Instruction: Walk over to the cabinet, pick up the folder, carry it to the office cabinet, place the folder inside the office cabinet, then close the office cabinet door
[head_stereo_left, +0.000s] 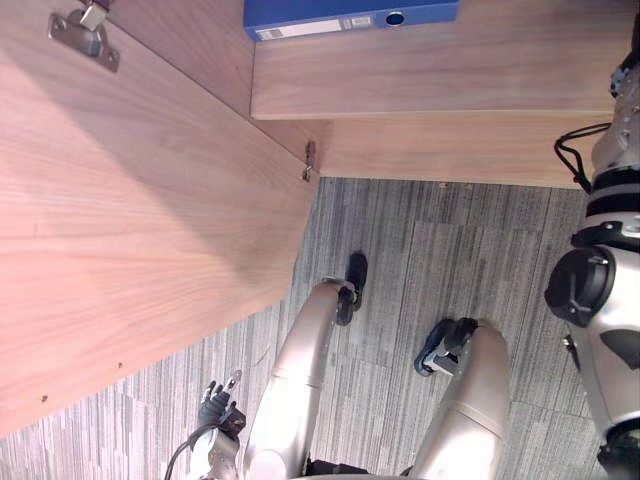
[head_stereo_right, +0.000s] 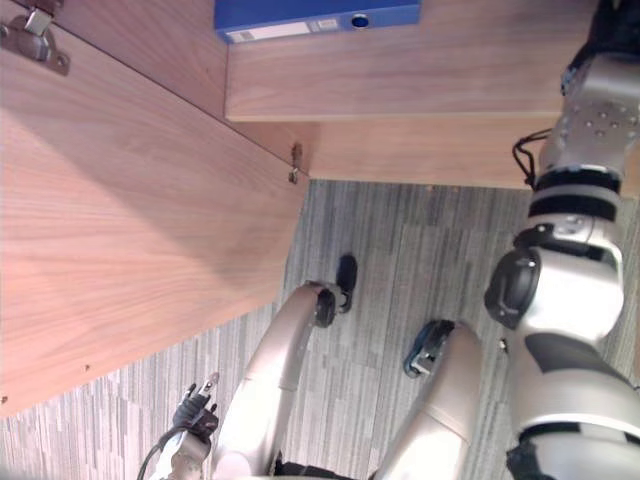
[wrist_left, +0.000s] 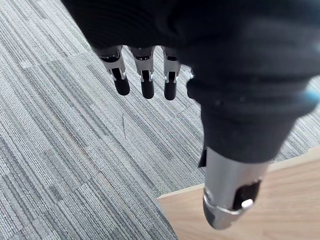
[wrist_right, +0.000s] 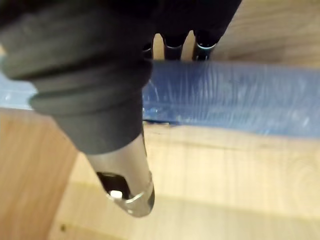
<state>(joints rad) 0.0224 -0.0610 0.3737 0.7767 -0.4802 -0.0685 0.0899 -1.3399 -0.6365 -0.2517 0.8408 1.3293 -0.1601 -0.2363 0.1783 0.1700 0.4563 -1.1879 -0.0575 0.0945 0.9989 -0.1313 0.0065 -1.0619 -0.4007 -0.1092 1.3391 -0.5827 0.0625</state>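
blue folder (head_stereo_left: 350, 17) lies flat on the office cabinet shelf (head_stereo_left: 430, 70), spine facing out, so it looks already placed inside. right hand (wrist_right: 100, 85) is right at the folder, can't tell if it grips or has let go. left hand (wrist_left: 210, 65) hangs low over the carpet (head_stereo_left: 420, 240), fingers loose and apart, idle. cabinet door (head_stereo_left: 130, 220) stands open, closing not yet done. the spine has a white label, writing too small to read.

Office: grey carpet tiles (head_stereo_left: 450, 230), wood cabinet (head_stereo_left: 400, 70), blue folder (head_stereo_left: 350, 17).
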